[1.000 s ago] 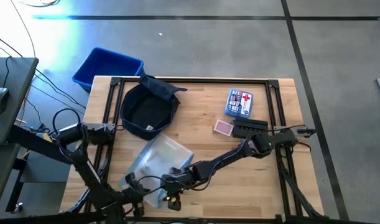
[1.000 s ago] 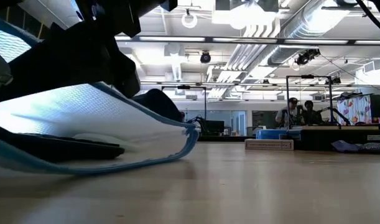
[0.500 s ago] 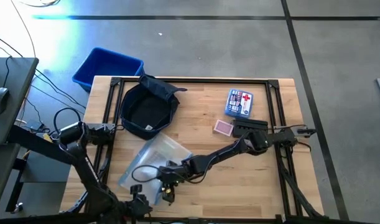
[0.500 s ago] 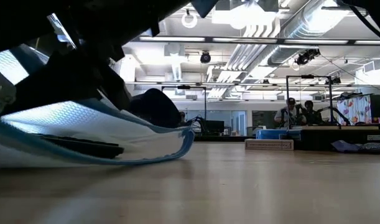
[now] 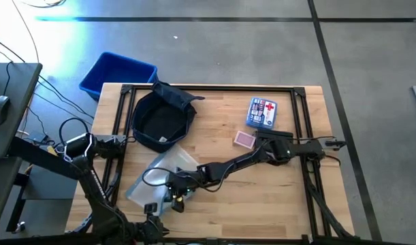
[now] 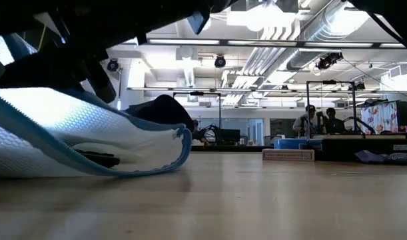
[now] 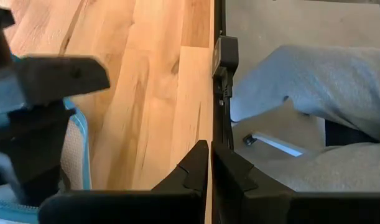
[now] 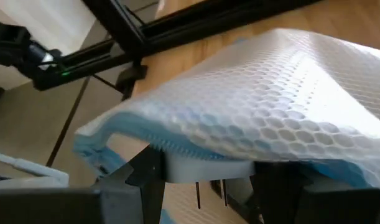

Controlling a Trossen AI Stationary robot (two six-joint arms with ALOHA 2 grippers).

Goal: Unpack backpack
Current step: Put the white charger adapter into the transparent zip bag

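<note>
At about eight o'clock, by the tabletop's (image 5: 214,146) near edge, we see the left tool (image 7: 209,163) with its fingers pressed together, holding nothing. Just beside it, around seven o'clock, the right tool (image 5: 172,191) sits half open, clamped on the clear mesh pouch (image 5: 158,175), lifting its edge. At eleven o'clock the backpack (image 5: 163,119) lies open. A first-aid kit (image 5: 261,112) rests at one o'clock.

The right claw (image 5: 172,192) hides part of the clear pouch (image 5: 153,178); the pouch's contents are too blurred to identify.
</note>
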